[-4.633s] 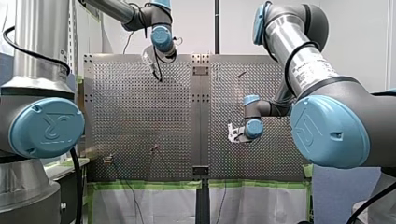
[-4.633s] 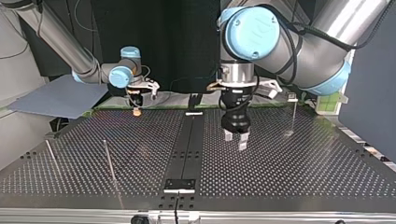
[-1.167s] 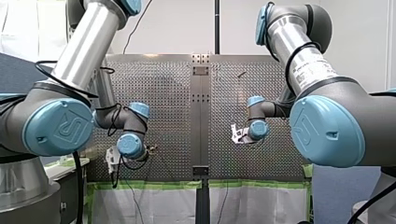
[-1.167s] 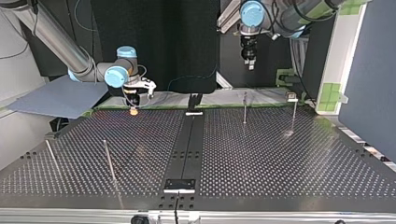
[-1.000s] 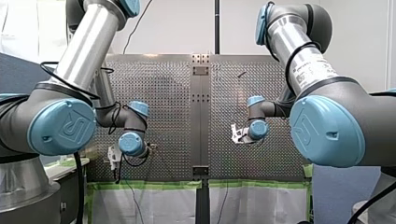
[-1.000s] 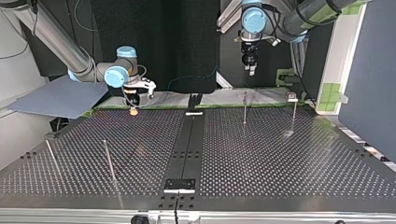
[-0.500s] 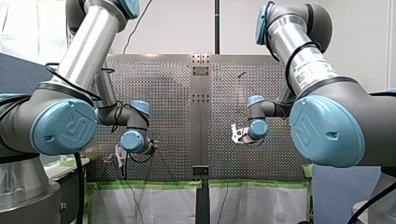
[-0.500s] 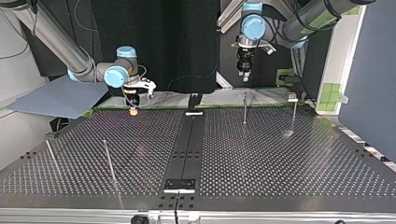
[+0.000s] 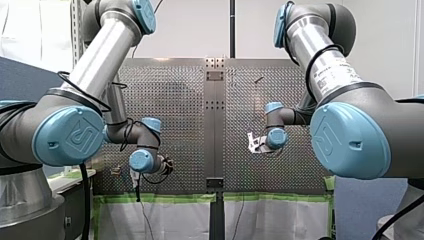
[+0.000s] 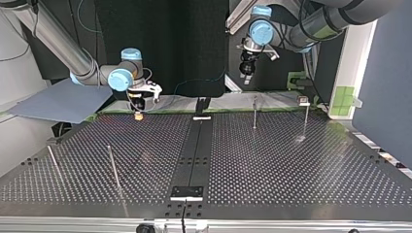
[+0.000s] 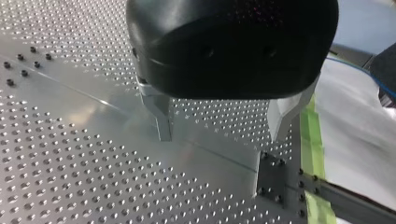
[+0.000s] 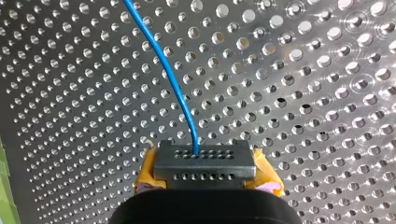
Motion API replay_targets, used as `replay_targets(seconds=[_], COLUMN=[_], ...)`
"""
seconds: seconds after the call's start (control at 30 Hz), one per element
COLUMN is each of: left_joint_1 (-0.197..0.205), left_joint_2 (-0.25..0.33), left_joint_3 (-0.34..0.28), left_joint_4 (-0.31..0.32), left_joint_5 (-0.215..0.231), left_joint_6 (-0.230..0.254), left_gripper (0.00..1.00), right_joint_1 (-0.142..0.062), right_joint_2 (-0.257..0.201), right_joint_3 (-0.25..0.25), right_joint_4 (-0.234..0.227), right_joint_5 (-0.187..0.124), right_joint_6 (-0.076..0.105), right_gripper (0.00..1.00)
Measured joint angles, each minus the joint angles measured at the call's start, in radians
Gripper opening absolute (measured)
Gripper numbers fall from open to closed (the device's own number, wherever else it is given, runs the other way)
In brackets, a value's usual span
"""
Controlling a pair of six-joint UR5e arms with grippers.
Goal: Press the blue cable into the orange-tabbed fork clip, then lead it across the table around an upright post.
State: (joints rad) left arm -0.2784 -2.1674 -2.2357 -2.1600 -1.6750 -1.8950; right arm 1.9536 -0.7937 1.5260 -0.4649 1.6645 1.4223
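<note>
- My right tool [image 12: 204, 164] is pressed together on the blue cable [image 12: 164, 70]. The cable drops into the gap between the tool's yellow pads [image 12: 148, 173] and runs away from them in a gentle curve over the perforated counter [image 12: 303, 93].
- In the top view, this tool hangs at the view's left, close to the counter's far edge. Its orange-yellow tip is just above the holes, and I cannot tell whether it touches the surface.
- My left tool [image 11: 219, 137] is spread wide. Its two metal fingers [image 11: 161, 122] stand well apart with nothing between them.
- Under the left tool, a plain metal strip [image 11: 210, 149] crosses the perforated surface. A band of green tape [image 11: 308, 126] and a white cloth [image 11: 355, 140] lie beside it, along the counter's edge.
- In the top view, my left tool is held high, beyond the counter's far edge and a little right of the middle, against the dark backdrop. It is well apart from my right tool.
- Two upright posts [image 10: 254, 112] stand near the far edge in the top view's right half.
- Two slanted rods [image 10: 112, 167] stand in the near left part of that view.
</note>
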Motion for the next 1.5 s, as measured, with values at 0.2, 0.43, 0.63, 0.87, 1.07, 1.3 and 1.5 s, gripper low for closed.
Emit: replay_targets(seconds=[0.2,0.43,0.63,0.87,1.07,1.3,1.5], left_joint_1=[0.0,0.0,0.0,0.0,0.001,0.001,0.001], left_joint_2=[-0.003,-0.003,-0.003,-0.002,-0.002,-0.002,-0.002], left_joint_3=[0.006,0.006,0.006,0.007,0.007,0.007,0.007], left_joint_4=[0.0,-0.005,-0.013,-0.056,-0.104,-0.129,-0.132], left_joint_5=[0.047,0.044,-0.003,-0.055,-0.105,-0.17,-0.226], left_joint_6=[0.002,0.004,0.026,0.065,0.095,0.101,0.104], left_gripper=[1.0,1.0,1.0,1.0,1.0,1.0,1.0], right_joint_1=[-0.002,0.001,0.001,0.001,-0.001,-0.002,-0.002], right_joint_2=[0.001,0.0,0.0,0.0,0.0,0.001,0.002], right_joint_3=[0.0,-0.001,0.0,0.0,0.001,0.001,0.001], right_joint_4=[0.0,0.001,0.001,0.001,0.0,0.0,0.0], right_joint_5=[0.0,-0.001,-0.001,-0.001,0.0,0.0,0.0], right_joint_6=[0.0,0.0,0.0,0.0,0.0,0.0,0.0], right_gripper=[0.0,0.0,0.0,0.0,0.0,0.0,0.0])
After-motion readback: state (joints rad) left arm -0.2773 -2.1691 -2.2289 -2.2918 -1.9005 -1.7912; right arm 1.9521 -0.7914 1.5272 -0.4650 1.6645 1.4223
